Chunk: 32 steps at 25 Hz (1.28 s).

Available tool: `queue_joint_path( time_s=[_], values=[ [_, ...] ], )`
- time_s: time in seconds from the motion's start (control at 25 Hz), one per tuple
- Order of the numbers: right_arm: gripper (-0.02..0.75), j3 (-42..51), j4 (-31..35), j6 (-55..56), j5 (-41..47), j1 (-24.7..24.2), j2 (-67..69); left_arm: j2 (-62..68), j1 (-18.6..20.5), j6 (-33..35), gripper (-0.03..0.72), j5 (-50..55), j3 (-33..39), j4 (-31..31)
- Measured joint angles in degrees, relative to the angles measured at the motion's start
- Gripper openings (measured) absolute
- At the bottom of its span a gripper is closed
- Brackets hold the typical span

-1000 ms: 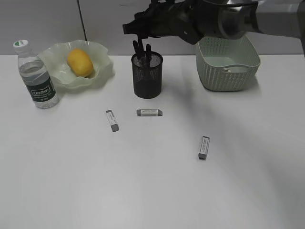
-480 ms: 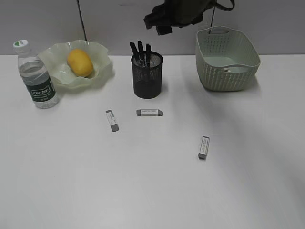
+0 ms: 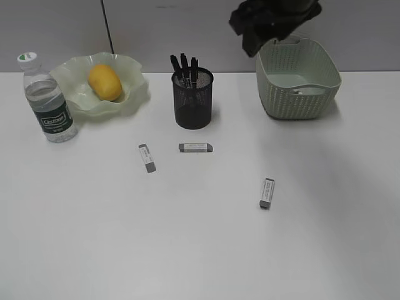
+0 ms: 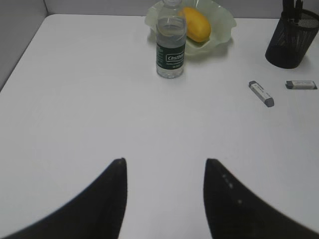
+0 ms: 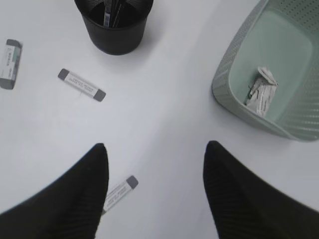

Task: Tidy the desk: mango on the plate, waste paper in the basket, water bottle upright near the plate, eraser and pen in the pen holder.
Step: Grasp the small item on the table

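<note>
Eraser (image 5: 118, 193) beneath right tool (image 5: 154, 149)

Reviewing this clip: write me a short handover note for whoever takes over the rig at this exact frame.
Left gripper: open, empty, raised over the white desk.
Right gripper: open, empty, raised between the black mesh pen holder and the sage-green woven basket.
Done: yellow mango on wavy green plate; clear water bottle upright beside it; crumpled waste paper in basket; pens in holder.
Left: three grey erasers lie on the desk.
</note>
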Motion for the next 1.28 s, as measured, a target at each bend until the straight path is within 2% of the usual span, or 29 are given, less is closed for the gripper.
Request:
queue_joint_path(
  time_s=[0.16,0.36,0.56,0.68,0.92,1.28],
  values=[
    [0.482,12.93,4.06,-0.45,-3.04,-2.5,-11.35,0.0,0.0,0.0,0.382,0.0,0.0,0.0],
    [0.482,32.1,10.09,-3.14,-5.41,-8.69,-26.69,0.0,0.0,0.0,0.382,0.0,0.0,0.0],
    [0.482,46.36,10.37,-2.47,-5.95,-11.41,-44.04,0.0,0.0,0.0,0.382,0.0,0.0,0.0],
    [0.482,53.22,8.13,1.33,-7.31,-11.71,-53.7,0.0,0.0,0.0,0.382,0.0,0.0,0.0],
    [0.482,60.69,5.66,8.89,-7.05,-11.71,-72.85,0.0,0.0,0.0,0.382,0.0,0.0,0.0],
    [0.482,62.22,5.02,9.64,1.89,-11.71,-92.16,0.0,0.0,0.0,0.382,0.0,0.0,0.0]
  ],
)
